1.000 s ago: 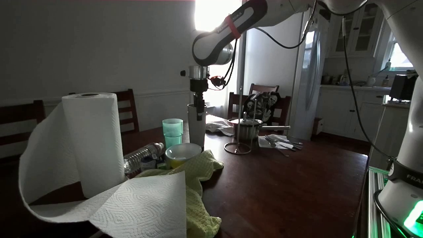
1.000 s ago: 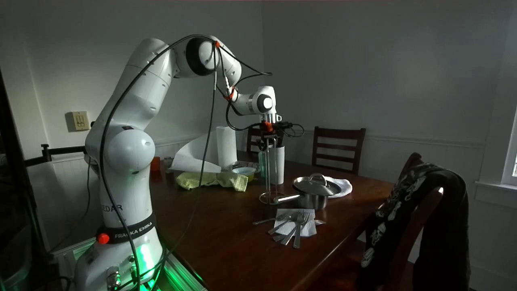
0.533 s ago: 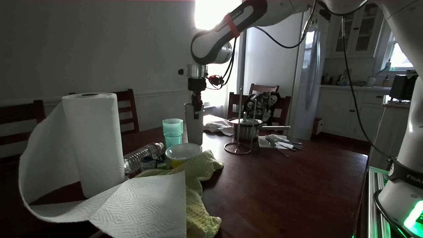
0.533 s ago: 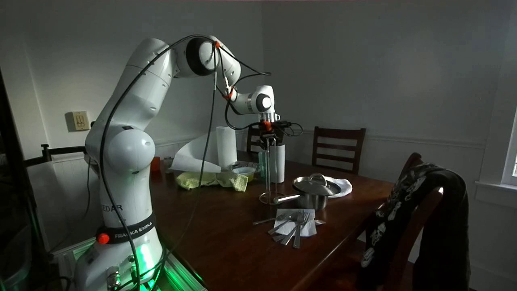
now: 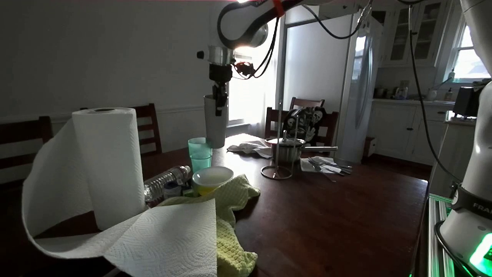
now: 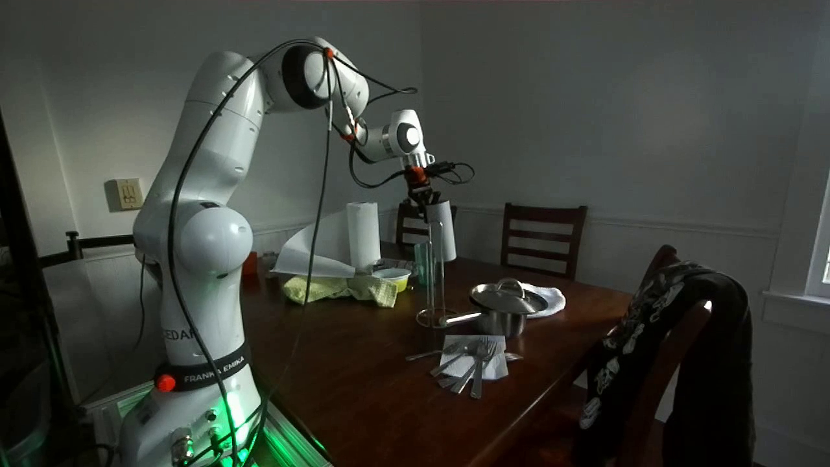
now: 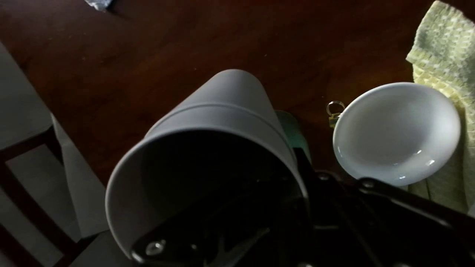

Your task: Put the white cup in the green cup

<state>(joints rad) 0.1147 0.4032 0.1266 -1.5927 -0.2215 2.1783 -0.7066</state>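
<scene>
My gripper is shut on the near wall of the white cup, with one finger inside the rim and one outside. The gripper holds the cup in the air, tilted slightly, in both exterior views. The green cup stands upright on the table, just beside and below the white cup's base. In an exterior view the green cup is partly behind the wire stand. In the wrist view the white cup shows its open mouth and hides most of the green cup; the fingers are dark.
A white bowl, a plastic bottle and a yellow-green cloth lie near the green cup. A paper-towel roll stands beyond the bottle. A tall wire stand, a lidded pot and cutlery are also on the table.
The gripper has risen with the white cup in it and shifted slightly toward the green cup. The white cup has left the table and now tilts. The green cup has hardly moved.
</scene>
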